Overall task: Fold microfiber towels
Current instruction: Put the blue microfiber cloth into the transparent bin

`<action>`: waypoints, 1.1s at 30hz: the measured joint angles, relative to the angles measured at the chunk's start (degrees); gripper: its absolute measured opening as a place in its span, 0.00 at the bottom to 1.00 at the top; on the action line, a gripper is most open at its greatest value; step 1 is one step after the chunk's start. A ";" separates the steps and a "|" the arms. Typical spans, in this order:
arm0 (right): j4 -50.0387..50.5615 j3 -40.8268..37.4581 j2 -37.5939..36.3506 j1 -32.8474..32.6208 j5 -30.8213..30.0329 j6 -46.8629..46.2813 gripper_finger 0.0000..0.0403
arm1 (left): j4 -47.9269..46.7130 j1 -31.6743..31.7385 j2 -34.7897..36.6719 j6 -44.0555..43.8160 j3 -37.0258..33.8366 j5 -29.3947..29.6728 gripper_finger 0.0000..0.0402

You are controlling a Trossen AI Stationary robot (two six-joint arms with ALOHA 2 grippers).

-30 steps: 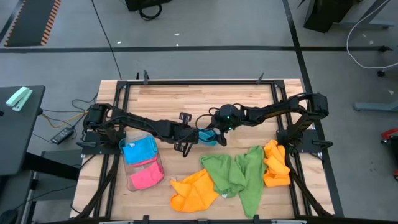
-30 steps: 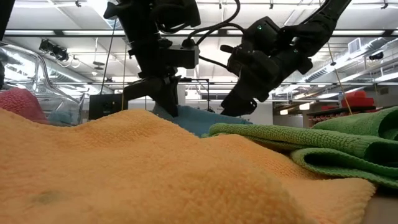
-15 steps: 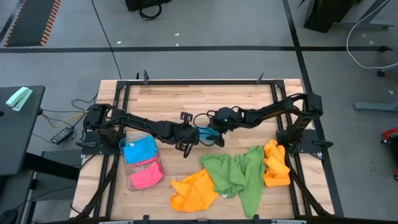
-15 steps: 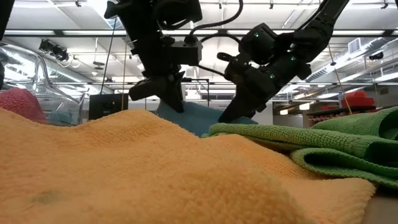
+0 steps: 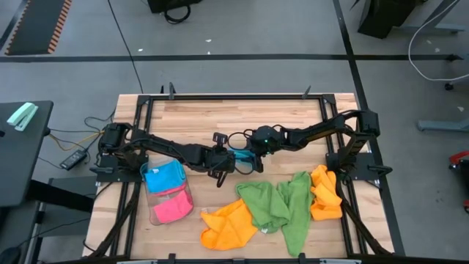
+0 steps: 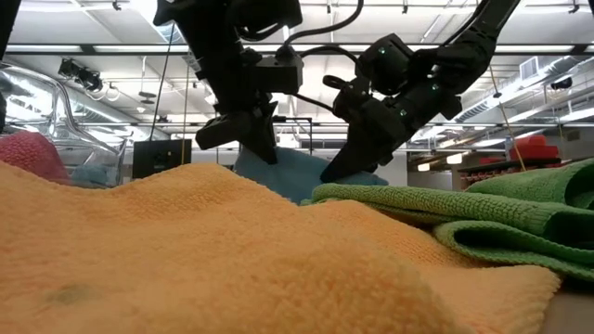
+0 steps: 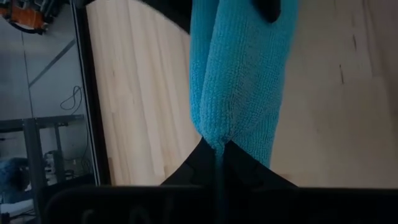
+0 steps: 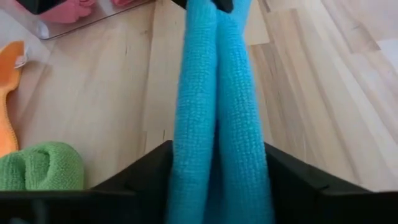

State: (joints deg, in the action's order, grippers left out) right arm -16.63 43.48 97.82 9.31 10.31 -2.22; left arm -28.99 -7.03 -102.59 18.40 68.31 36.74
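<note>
Wooden table (image 5: 220,117): carries all items. Green towels (image 5: 275,209), orange towels (image 5: 229,224) and (image 5: 325,192): heaped at the near edge. Clear plastic tray (image 5: 170,192): near left, holding blue and pink towels. Blue microfiber towel (image 5: 241,157): mid-table, stretched between both arms. Left gripper (image 5: 223,166): jaws closed tight on one end. Right gripper (image 5: 253,153): jaws partly open, straddling the other end.

Two dark, jointed robot arms with black cables; the right arm (image 5: 315,134) shows a small green light near its wrist.
</note>
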 joint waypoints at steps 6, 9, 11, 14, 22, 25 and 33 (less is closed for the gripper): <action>0.14 0.00 0.00 -0.03 0.00 0.36 0.28 | 0.06 0.02 0.00 -1.59 0.00 0.13 0.04; 0.14 0.00 0.00 -0.08 0.02 1.61 0.14 | -0.09 0.02 0.00 -2.78 0.00 0.09 0.08; 0.18 0.00 0.00 -0.08 0.00 2.66 0.07 | -0.34 0.01 0.00 -3.34 0.00 -1.44 0.12; 0.48 0.00 0.00 -0.08 0.00 4.05 0.03 | -0.27 0.08 0.34 -6.43 0.00 -5.15 0.19; 3.41 -0.02 -0.22 -0.09 -5.13 6.39 0.03 | 2.03 0.44 5.08 -15.62 0.04 -11.70 0.45; 4.94 0.55 -0.22 -0.50 -5.99 6.76 0.03 | 4.81 0.98 5.28 -19.55 0.04 -14.06 0.53; 10.48 4.53 -0.44 -3.27 -6.03 7.02 0.04 | 11.06 1.66 2.54 -21.74 -0.36 -15.45 0.64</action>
State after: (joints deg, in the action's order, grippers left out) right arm -6.15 48.02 97.38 6.04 4.27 4.80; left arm -17.93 -5.37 -100.05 -3.34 67.96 21.29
